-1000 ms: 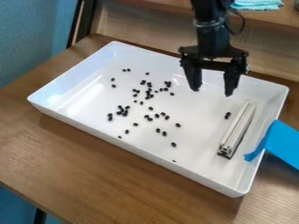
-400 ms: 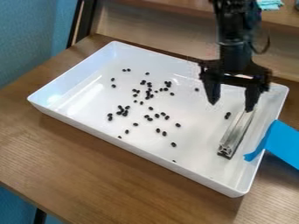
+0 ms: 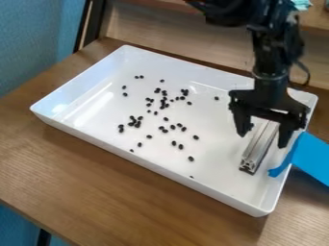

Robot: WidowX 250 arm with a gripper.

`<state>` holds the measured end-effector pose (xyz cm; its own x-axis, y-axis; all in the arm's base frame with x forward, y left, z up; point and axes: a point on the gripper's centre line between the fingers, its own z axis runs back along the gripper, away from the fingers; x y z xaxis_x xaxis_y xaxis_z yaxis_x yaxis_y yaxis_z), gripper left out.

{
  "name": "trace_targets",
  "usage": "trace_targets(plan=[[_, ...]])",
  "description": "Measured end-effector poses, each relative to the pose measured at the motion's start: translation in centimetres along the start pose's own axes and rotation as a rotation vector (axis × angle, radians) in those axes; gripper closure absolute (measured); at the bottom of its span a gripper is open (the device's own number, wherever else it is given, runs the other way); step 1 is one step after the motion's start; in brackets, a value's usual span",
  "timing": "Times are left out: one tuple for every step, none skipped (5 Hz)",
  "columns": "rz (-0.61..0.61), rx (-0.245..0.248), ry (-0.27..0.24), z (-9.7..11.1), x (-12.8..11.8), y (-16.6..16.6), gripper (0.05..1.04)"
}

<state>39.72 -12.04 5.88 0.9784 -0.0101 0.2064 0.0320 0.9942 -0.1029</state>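
The black gripper (image 3: 262,141) hangs open over the right end of the white tray (image 3: 160,166), one finger on either side of a silver metal bar (image 3: 259,147). Whether it touches the bar I cannot tell. The bar lies crosswise in the tray near the right wall, its upper end partly behind the gripper. Many small black beans (image 3: 137,124) are scattered over the left and middle of the tray floor, with a single bean (image 3: 216,98) farther right, left of the gripper.
Blue tape (image 3: 311,157) runs over the tray's right rim onto the wooden table (image 3: 128,192). Behind the tray rises a wooden panel with a shelf (image 3: 173,6), where a teal cloth (image 3: 300,5) lies. A blue wall stands at the left.
The gripper has moved right and down, from above the tray's back right part to around the metal bar. Its fingers remain apart.
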Motion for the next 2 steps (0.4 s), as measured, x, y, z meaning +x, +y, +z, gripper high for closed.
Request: trace_targets(plan=[[-0.013,0.024,0.014,-1.66,-0.75,-0.49,0.13],[-0.003,0.038,0.015,-2.01,-0.76,-0.25,0.419]])
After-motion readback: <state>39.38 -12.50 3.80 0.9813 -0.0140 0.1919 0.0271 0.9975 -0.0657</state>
